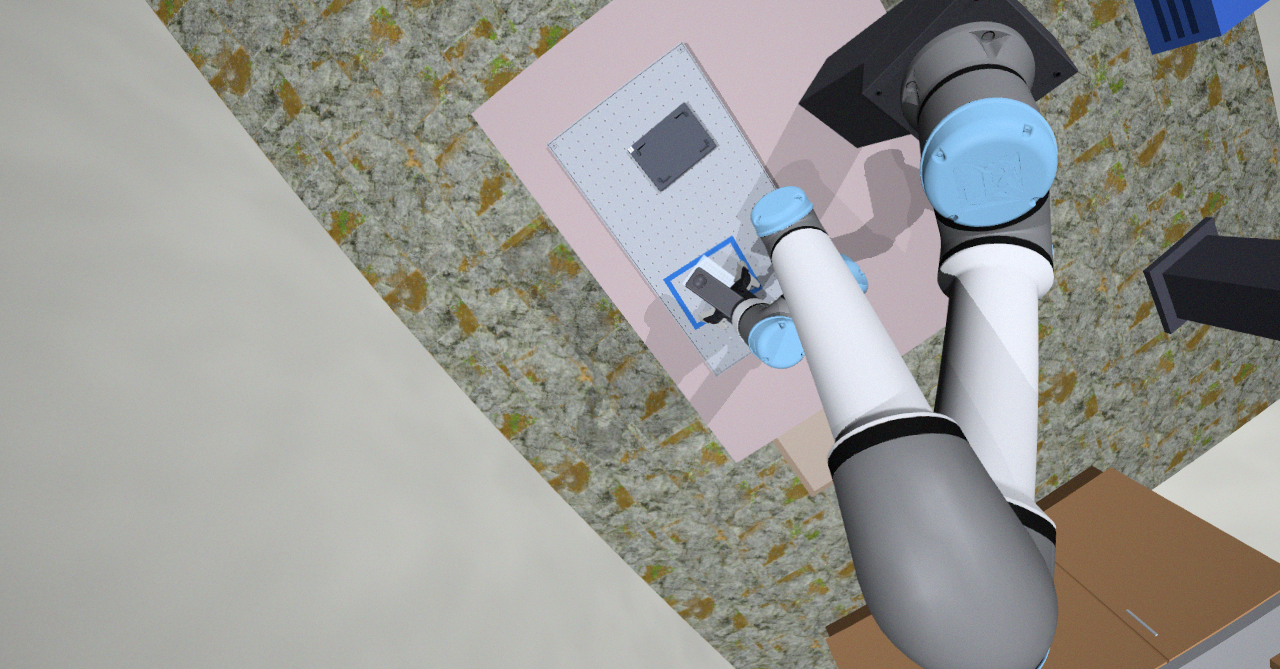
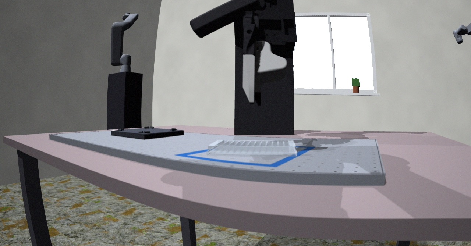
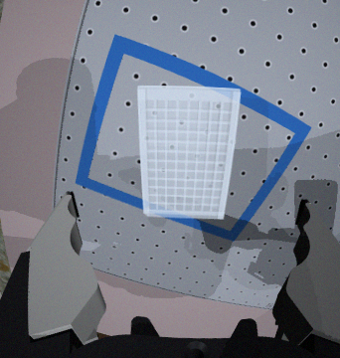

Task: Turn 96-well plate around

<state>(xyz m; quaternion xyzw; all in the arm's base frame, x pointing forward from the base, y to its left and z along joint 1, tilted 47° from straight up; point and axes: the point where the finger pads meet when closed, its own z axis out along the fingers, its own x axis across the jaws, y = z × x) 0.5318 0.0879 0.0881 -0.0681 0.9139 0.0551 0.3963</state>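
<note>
The clear 96-well plate point(image 1: 718, 273) point(image 2: 251, 148) point(image 3: 185, 154) lies on the pegboard, turned at an angle to the blue outline point(image 1: 680, 303) point(image 2: 230, 161) point(image 3: 98, 114). Its ends overlap the outline's tape in the wrist view. I cannot tell which corner is cut off. The nest N1 point(image 1: 673, 146) point(image 2: 147, 133) is a dark block with raised corner locators and holds no plate. A small white mark shows at its left corner in the top view. My gripper point(image 2: 255, 102) point(image 3: 188, 198) is open and empty, with its fingertips well above the plate.
The grey pegboard point(image 1: 599, 163) point(image 2: 349, 165) point(image 3: 269, 30) lies on the pink table point(image 1: 528, 119) point(image 2: 108, 165) and carries the nest and the outline. The arm's dark pedestal point(image 1: 859, 83) point(image 2: 263, 119) stands behind the board, as seen from the exterior view.
</note>
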